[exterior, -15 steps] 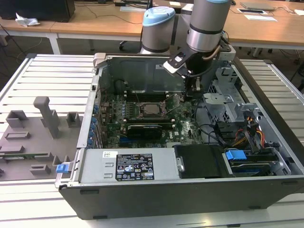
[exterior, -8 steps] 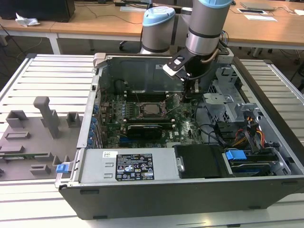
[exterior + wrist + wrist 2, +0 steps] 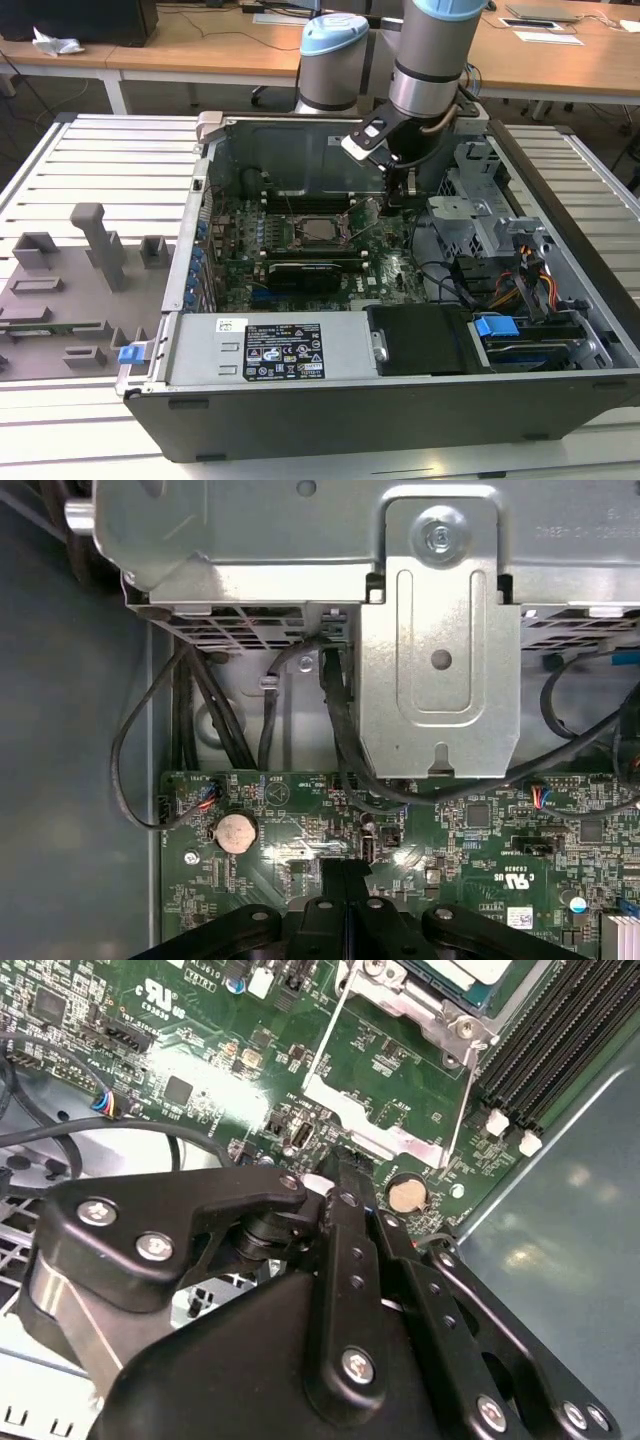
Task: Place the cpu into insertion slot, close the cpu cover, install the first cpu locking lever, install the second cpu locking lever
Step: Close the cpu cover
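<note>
The cpu (image 3: 318, 229) lies silver face up in the insertion slot (image 3: 296, 233) on the green motherboard; one corner of the cpu (image 3: 470, 968) also shows in the second wrist view. The cpu cover (image 3: 375, 1130), a grey metal frame with a square window, stands swung open beside the socket, and green board shows through its window. My gripper (image 3: 392, 207) hangs on the exterior view's right of the socket, just off the cover's free edge. Its black fingers (image 3: 345, 875) are pressed together, with nothing visible between them. The gripper (image 3: 338, 1172) tip is close to the frame's lower bar.
A coin battery (image 3: 237, 832) sits by the fingertips. Behind it rise a grey drive cage (image 3: 440, 650) and black cables (image 3: 335, 720). Memory slots (image 3: 550, 1040) flank the socket. A black card (image 3: 310, 272), the power supply (image 3: 270, 350) and the case walls close in the board.
</note>
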You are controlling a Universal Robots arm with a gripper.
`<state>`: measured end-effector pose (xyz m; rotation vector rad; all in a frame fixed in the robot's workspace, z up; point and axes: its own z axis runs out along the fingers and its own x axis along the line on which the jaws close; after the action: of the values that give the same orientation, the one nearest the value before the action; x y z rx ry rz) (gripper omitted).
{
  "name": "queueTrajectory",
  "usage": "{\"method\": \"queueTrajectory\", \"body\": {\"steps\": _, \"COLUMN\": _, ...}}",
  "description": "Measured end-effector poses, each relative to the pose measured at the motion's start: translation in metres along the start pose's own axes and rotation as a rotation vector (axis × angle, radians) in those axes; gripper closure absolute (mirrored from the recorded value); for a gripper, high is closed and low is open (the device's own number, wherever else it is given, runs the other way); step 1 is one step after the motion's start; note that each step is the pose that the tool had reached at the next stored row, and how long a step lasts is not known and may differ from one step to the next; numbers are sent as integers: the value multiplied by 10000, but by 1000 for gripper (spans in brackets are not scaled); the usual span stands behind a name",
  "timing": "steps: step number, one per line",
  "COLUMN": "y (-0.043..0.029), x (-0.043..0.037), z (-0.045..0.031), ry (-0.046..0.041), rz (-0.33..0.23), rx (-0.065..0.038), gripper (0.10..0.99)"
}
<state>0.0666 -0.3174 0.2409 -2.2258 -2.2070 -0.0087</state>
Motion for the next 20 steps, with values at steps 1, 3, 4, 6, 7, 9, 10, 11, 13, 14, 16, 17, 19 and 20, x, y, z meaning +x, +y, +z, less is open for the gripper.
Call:
{"method": "queueTrajectory", "body": {"steps": 1, "y": 3, "x": 0, "z": 1, "ry": 15, "rz": 3, "rx": 136, "gripper": 980}}
{"method": "queueTrajectory", "body": {"steps": 3, "y": 9, "x": 0, "z": 3, "ry": 54, "rz": 4, "rx": 427, "gripper": 980}}
{"method": "queueTrajectory", "body": {"steps": 4, "y": 13, "x": 0, "z": 5, "ry": 82, "rz": 7, "rx": 648, "gripper": 980}}
{"method": "queueTrajectory", "body": {"steps": 6, "y": 21, "x": 0, "z": 6, "ry": 125, "rz": 10, "rx": 1046, "gripper": 980}}
{"method": "queueTrajectory", "body": {"steps": 7, "y": 25, "x": 0, "z": 7, "ry": 147, "rz": 13, "rx": 1281, "gripper": 980}}
{"method": "queueTrajectory", "body": {"steps": 9, "y": 26, "x": 1, "z": 9, "ry": 160, "rz": 15, "rx": 1491, "gripper": 980}}
{"method": "queueTrajectory", "body": {"steps": 10, "y": 26, "x": 1, "z": 9, "ry": 158, "rz": 16, "rx": 1493, "gripper": 980}}
{"method": "queueTrajectory", "body": {"steps": 11, "y": 26, "x": 0, "z": 8, "ry": 157, "rz": 17, "rx": 1494, "gripper": 980}}
{"method": "queueTrajectory", "body": {"steps": 13, "y": 19, "x": 3, "z": 9, "ry": 156, "rz": 15, "rx": 1488, "gripper": 980}}
{"method": "queueTrajectory", "body": {"steps": 14, "y": -16, "x": 11, "z": 9, "ry": 144, "rz": 15, "rx": 1429, "gripper": 980}}
{"method": "queueTrajectory", "body": {"steps": 16, "y": -55, "x": 31, "z": 9, "ry": 113, "rz": 16, "rx": 1361, "gripper": 980}}
{"method": "queueTrajectory", "body": {"steps": 17, "y": -80, "x": 45, "z": 9, "ry": 95, "rz": 18, "rx": 1321, "gripper": 980}}
{"method": "queueTrajectory", "body": {"steps": 19, "y": -153, "x": 74, "z": 10, "ry": 51, "rz": 18, "rx": 1204, "gripper": 980}}
{"method": "queueTrajectory", "body": {"steps": 20, "y": -192, "x": 83, "z": 10, "ry": 37, "rz": 18, "rx": 1129, "gripper": 980}}
